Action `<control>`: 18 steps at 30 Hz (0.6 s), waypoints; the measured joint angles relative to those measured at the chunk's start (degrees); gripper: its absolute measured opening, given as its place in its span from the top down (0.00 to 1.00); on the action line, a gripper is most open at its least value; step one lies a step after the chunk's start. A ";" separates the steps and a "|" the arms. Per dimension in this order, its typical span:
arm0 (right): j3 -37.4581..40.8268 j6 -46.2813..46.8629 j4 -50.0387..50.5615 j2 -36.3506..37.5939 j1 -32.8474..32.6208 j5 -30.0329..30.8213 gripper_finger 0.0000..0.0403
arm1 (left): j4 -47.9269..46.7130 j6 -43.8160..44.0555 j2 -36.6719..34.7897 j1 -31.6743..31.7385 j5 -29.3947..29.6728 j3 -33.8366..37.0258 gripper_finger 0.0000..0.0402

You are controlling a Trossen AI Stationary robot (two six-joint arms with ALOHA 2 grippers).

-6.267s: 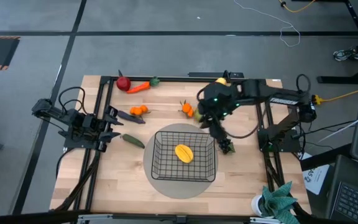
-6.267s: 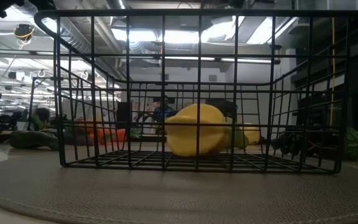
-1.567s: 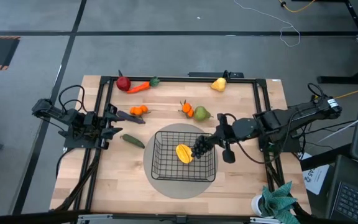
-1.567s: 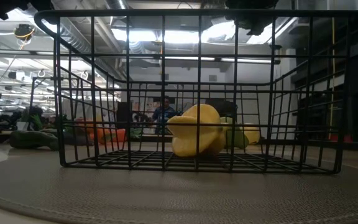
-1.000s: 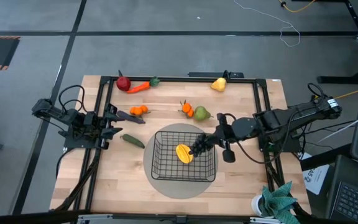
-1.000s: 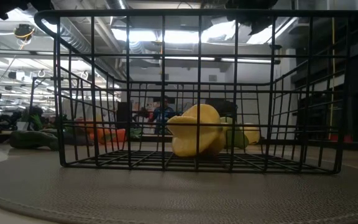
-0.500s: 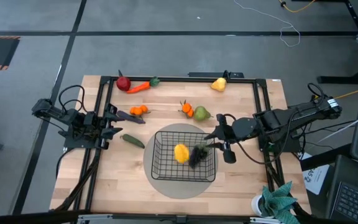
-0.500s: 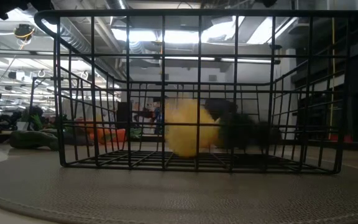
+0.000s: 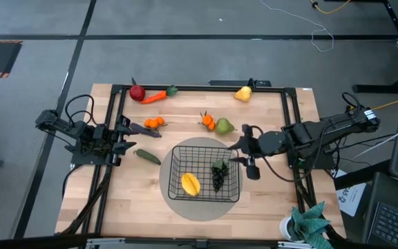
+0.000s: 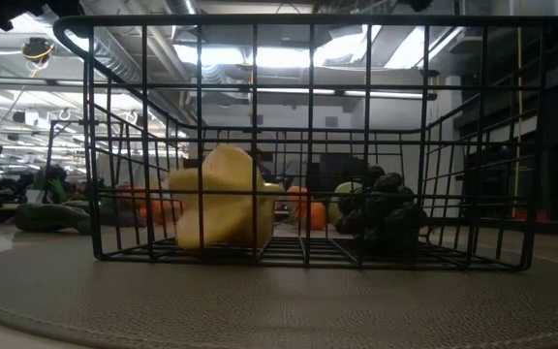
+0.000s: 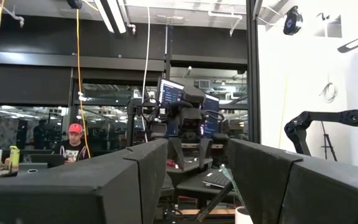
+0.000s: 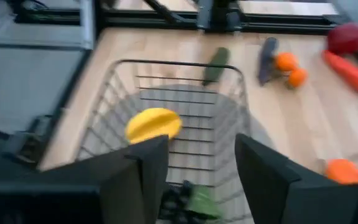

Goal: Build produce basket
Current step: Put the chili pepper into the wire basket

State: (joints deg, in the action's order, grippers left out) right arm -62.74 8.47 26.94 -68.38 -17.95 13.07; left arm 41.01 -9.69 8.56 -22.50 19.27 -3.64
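Grapes [image 9: 218, 174] dropped from opened right gripper [image 9: 237, 153] into basket [image 9: 179, 153].

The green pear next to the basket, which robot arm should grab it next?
Probably the right. Its open tool hangs at the basket's right rim, close to the green pear. The left tool waits at the table's left edge, farther away.

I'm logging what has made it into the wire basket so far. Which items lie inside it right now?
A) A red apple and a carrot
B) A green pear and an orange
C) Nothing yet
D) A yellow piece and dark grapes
D: the high view shows the yellow piece and the dark grapes lying side by side on the floor of the basket, with the open right gripper at its rim.
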 joint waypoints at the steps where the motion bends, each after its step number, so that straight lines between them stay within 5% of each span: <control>1: 0.00 0.00 -0.12 0.00 0.10 2.52 0.57 | 0.00 -0.02 -0.01 0.00 0.00 0.00 0.59; 8: -1.06 4.95 -0.01 -0.02 1.26 25.88 0.59 | 0.00 0.00 0.00 -0.01 0.00 0.00 0.59; 18: -8.04 2.95 11.03 0.00 10.27 28.43 0.60 | -0.26 1.28 0.00 -0.02 2.46 0.00 0.59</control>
State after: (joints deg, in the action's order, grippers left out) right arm -70.78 11.42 37.96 -68.38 -7.68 41.50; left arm 40.75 -8.42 8.56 -22.52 21.72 -3.64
